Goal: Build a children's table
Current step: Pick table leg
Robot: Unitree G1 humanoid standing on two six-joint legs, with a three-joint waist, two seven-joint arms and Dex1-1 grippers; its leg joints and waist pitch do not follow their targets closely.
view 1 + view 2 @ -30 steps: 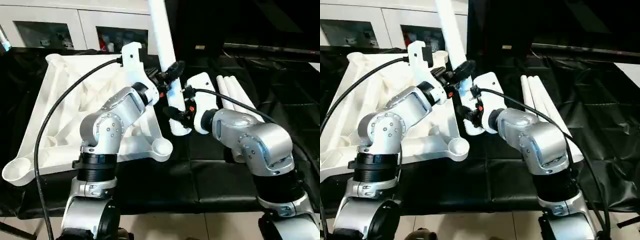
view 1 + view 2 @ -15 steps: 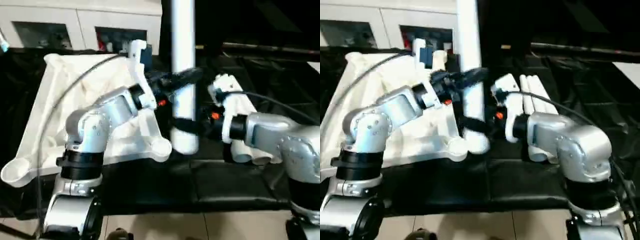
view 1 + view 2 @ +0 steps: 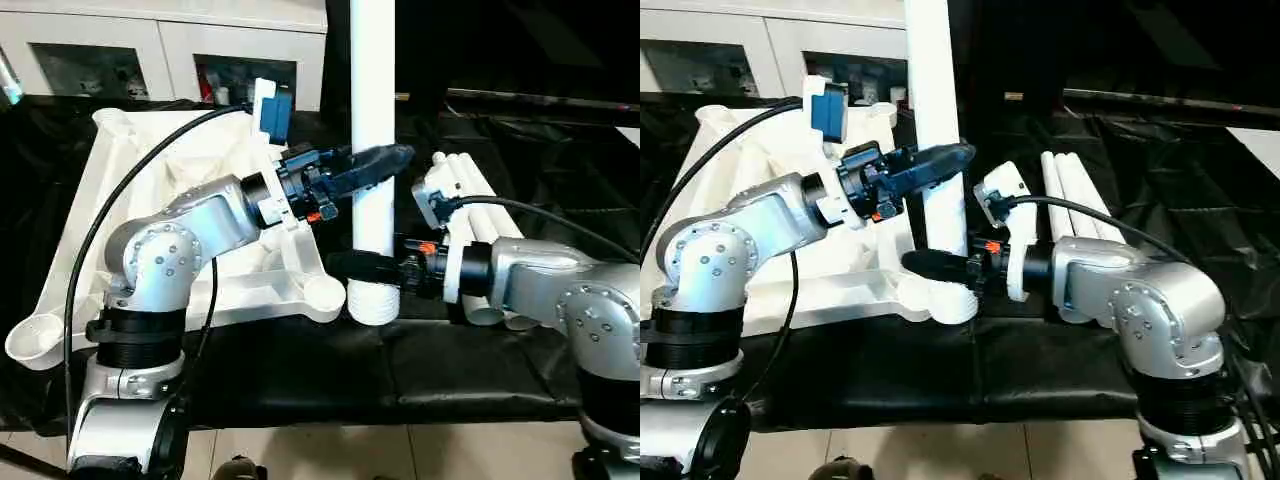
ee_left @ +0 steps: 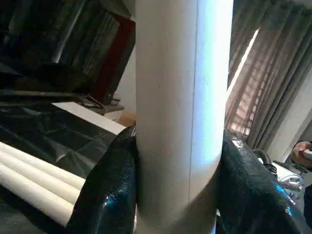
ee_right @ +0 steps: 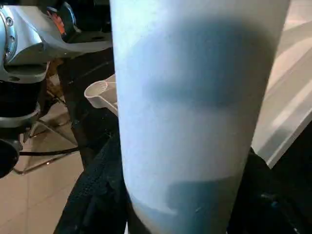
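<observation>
A white tapered leg (image 3: pixel 372 130) stands upright between my arms, its threaded lower end (image 3: pixel 373 303) just right of the near-right corner socket (image 3: pixel 324 291) of the upside-down white table top (image 3: pixel 150 200). My left gripper (image 3: pixel 378 162) is shut on the leg at mid height, its black fingers (image 4: pixel 109 190) clasping both sides. Lower down, just above the thread, my right gripper (image 3: pixel 352 264) is shut on the same leg, fingers (image 5: pixel 95 195) around the tube (image 5: pixel 195 97). Three more white legs (image 3: pixel 470 190) lie side by side on the black cloth to the right.
The table top lies on a black-draped bench (image 3: pixel 330 370). A white glass-door cabinet (image 3: pixel 150 50) stands behind it. Another corner socket (image 3: pixel 30 337) sticks out at the near left. Black cables run from both wrists.
The leg has gone from leaning to upright and shifted right and down; its threaded end now sits beside the near-right socket. Both grippers keep hold, the right arm swung further out.
</observation>
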